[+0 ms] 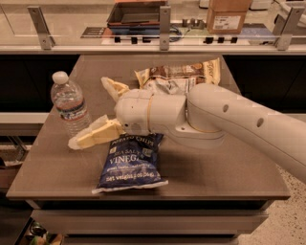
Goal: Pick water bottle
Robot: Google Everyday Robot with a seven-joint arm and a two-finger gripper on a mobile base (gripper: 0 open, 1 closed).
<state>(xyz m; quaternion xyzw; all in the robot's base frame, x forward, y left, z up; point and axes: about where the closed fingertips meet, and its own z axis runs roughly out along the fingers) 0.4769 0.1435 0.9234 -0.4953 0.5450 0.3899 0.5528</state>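
Note:
The water bottle (pixel 71 105), clear with a white cap and a narrow label band, stands upright near the left edge of the brown table (pixel 224 177). My gripper (pixel 99 112) is open just to the right of the bottle, at about its lower half. The near finger (pixel 94 135) overlaps the bottle's base in the view, but is well above it. The far finger (pixel 114 88) is a little behind and to the right of the bottle. Nothing is held between them. The white arm (pixel 224 119) comes in from the right, low over the table.
A blue chip bag (pixel 131 163) lies flat under the wrist near the front edge. A brown chip bag (pixel 179 76) lies behind the arm. Behind the table is a counter with metal rail posts (pixel 165 21), a dark tray (pixel 136 13) and a cardboard box (pixel 228 14).

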